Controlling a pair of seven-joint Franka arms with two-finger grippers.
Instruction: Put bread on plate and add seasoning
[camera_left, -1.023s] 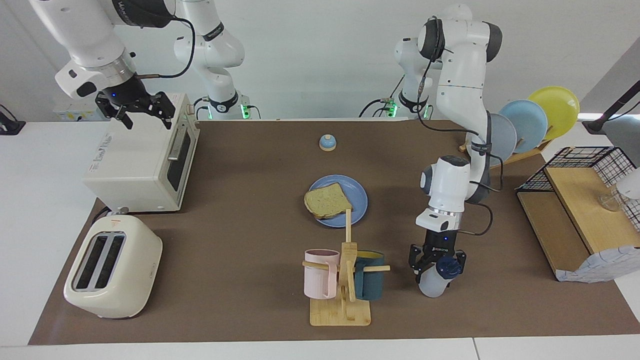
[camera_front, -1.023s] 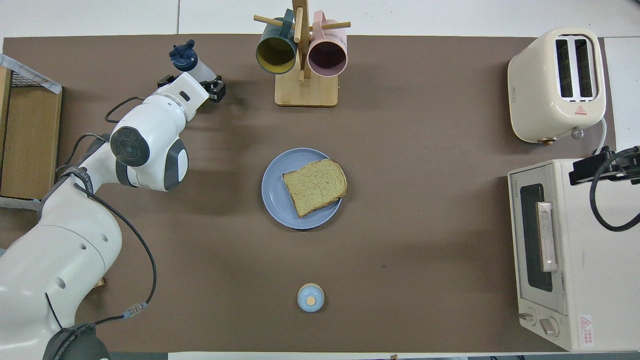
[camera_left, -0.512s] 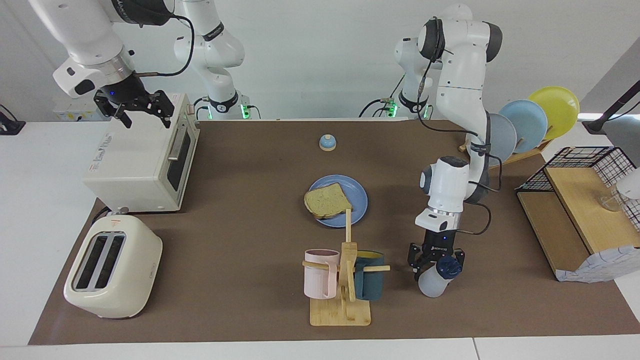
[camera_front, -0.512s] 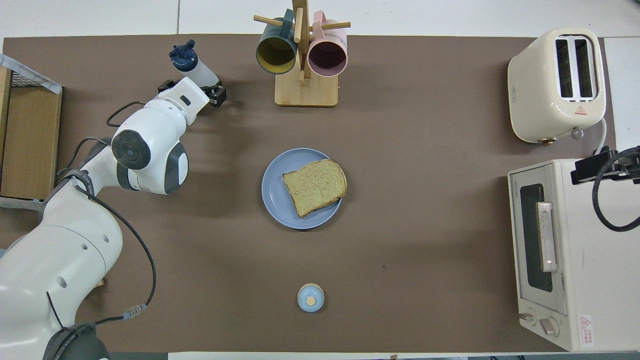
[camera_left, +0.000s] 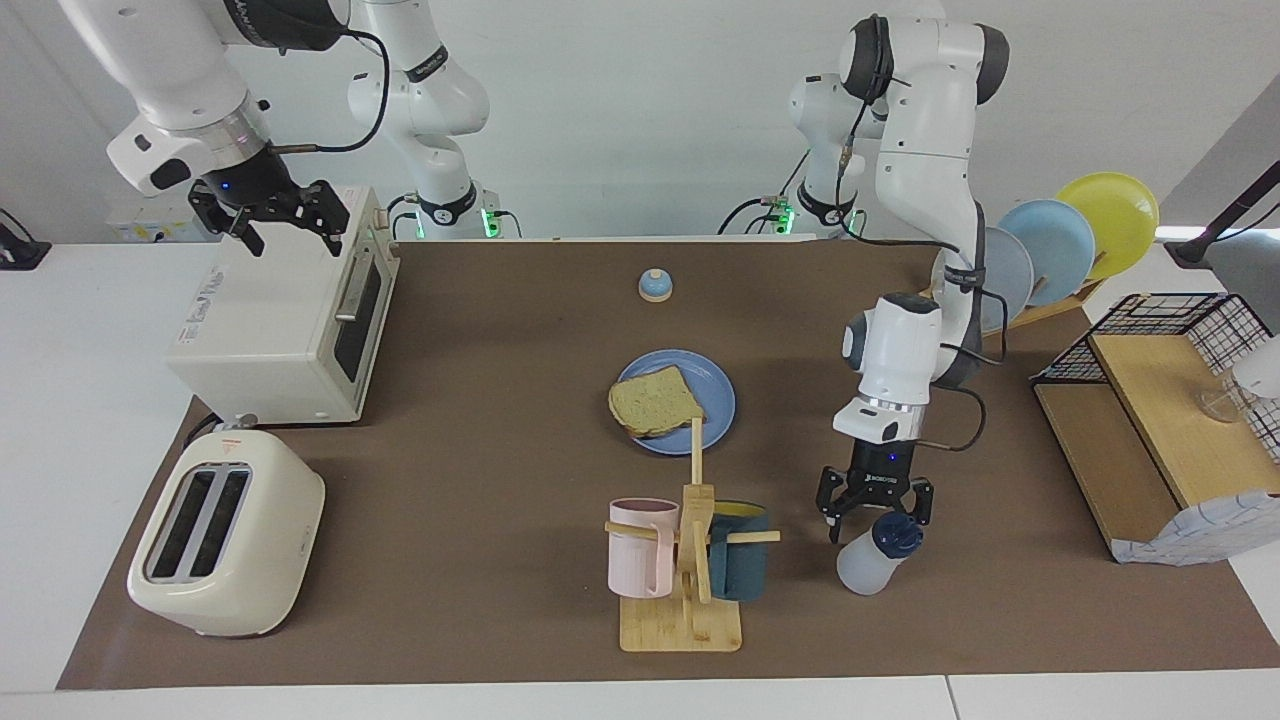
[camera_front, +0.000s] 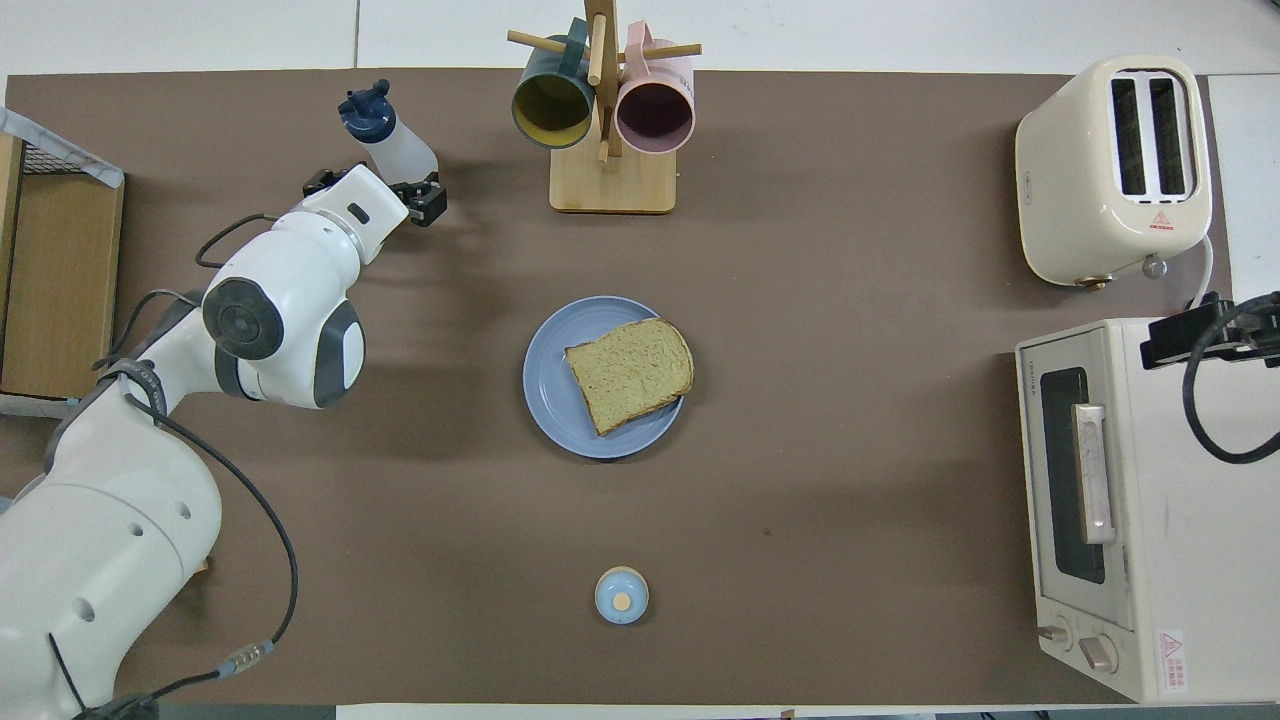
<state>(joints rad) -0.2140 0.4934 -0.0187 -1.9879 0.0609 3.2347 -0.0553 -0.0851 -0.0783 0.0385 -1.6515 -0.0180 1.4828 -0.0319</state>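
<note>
At the left of the facing view, the right gripper is hovering over the toaster oven with its fingers spread and nothing between them; that arm is waiting. In the middle of the table, the bread is lying flat on the plate, one corner reaching over the rim.

Further right, beside the mug rack, the seasoning is standing on the table, well apart from the plate and farther from the robots' bases. The left gripper is hanging low beside it, pointing down at a slant, fingers spread wide and gripping nothing. The bottle's long axis is probably upright, though it is looking slightly tilted from this angle. The left arm is much the nearer one, so any further handling of the seasoning is likely falling to it.
</note>
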